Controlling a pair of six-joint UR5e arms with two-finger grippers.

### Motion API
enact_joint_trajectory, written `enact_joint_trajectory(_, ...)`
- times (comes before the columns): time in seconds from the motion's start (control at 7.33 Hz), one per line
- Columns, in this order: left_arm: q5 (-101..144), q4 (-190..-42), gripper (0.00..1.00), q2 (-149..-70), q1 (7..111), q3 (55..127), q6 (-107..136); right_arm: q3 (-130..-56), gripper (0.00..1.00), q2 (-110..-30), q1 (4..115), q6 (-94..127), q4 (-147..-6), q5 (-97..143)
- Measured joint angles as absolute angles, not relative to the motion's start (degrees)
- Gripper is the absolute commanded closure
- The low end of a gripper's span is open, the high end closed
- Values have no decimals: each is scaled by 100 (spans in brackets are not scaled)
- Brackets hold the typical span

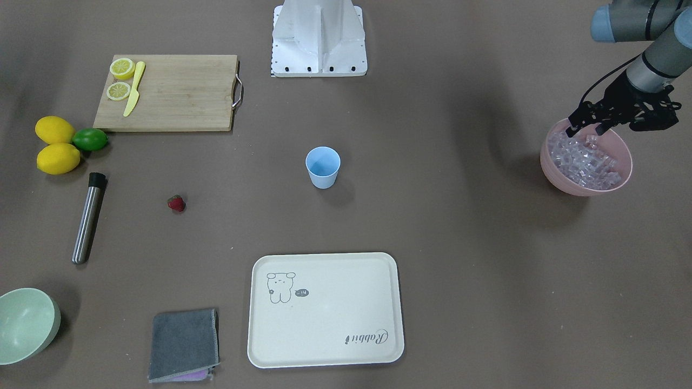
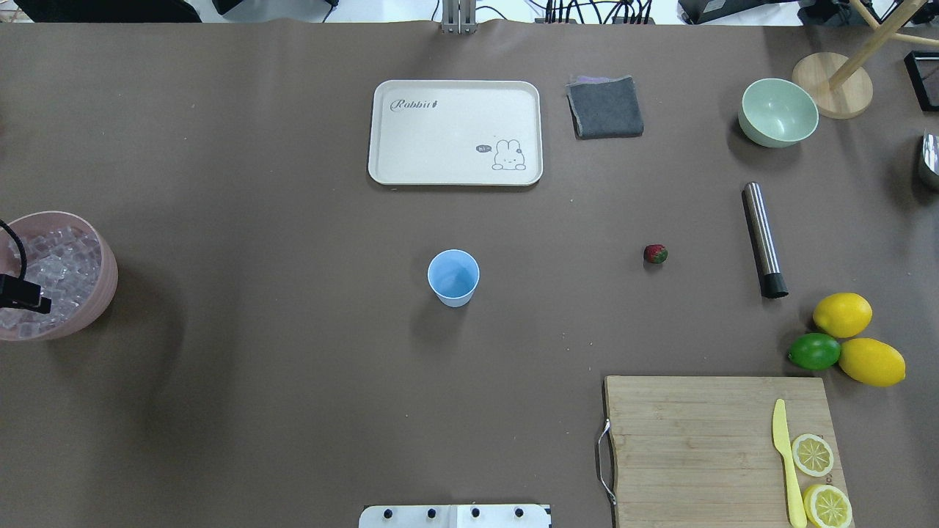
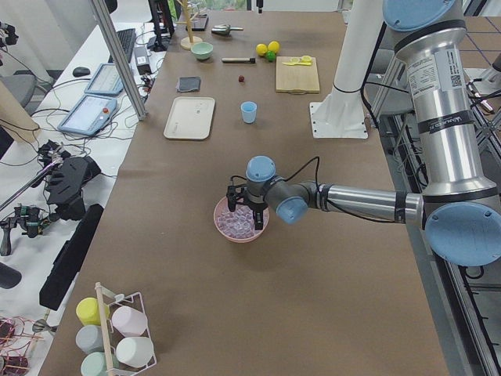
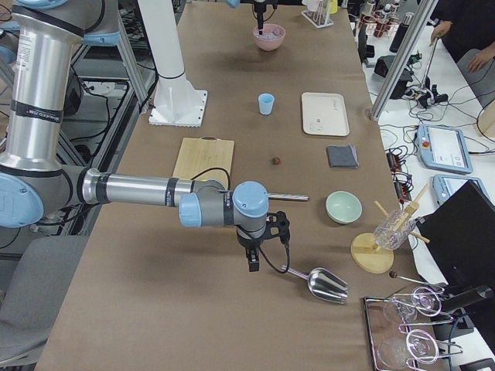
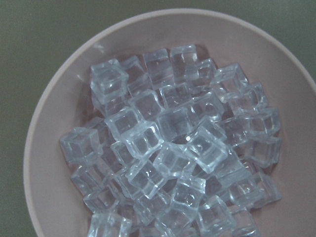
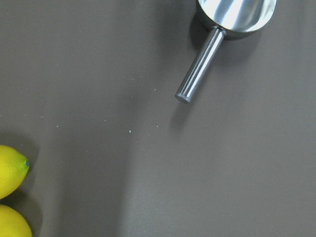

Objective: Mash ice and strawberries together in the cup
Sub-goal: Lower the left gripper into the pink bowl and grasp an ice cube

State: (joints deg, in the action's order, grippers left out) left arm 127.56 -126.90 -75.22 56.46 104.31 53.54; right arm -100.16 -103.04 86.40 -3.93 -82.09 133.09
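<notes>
The light-blue cup (image 1: 323, 166) stands upright at the table's middle, with nothing visible in it from overhead (image 2: 453, 276). The red strawberry (image 1: 176, 203) lies on the table apart from it. Many clear ice cubes (image 5: 168, 148) fill a pink bowl (image 1: 562, 181) at the table's left end. My left gripper (image 1: 586, 128) hangs just over the ice at the bowl's robot-side rim, fingers spread and empty. My right gripper (image 4: 253, 261) hovers over bare table near a steel scoop (image 4: 325, 284); it is open.
A steel muddler (image 1: 88, 219) lies near the strawberry. A cream tray (image 1: 324, 310), a grey cloth (image 1: 184, 346) and a mint-green bowl (image 1: 24, 324) sit along the far side. A cutting board (image 1: 173, 92) holds lemon halves and a yellow knife, beside two lemons and a lime (image 1: 90, 139).
</notes>
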Motion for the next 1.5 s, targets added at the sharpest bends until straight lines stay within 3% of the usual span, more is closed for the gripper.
enact_joint_trajectory(0.55,12682,-12691,31,-7523,5530,10387,5341,-10021,0,-10285,8640,-387,-8215,13309)
enact_joint_trajectory(0.82,12649,-12691,49,-7524,5516,10362,5334,-10027,0,-10271,8640,-381,-8217,13312)
enact_joint_trajectory(1.23,12633,-12691,53,-7537,5444,10356,5334,-10043,0,-10229,8639,-378,-8218,13322)
enact_joint_trajectory(1.36,12631,-12691,81,-7539,5419,10356,5335,-10045,0,-10225,8640,-378,-8218,13334)
enact_joint_trajectory(1.5,12630,-12691,100,-7539,5405,10361,5335,-10045,0,-10223,8640,-378,-8218,13346)
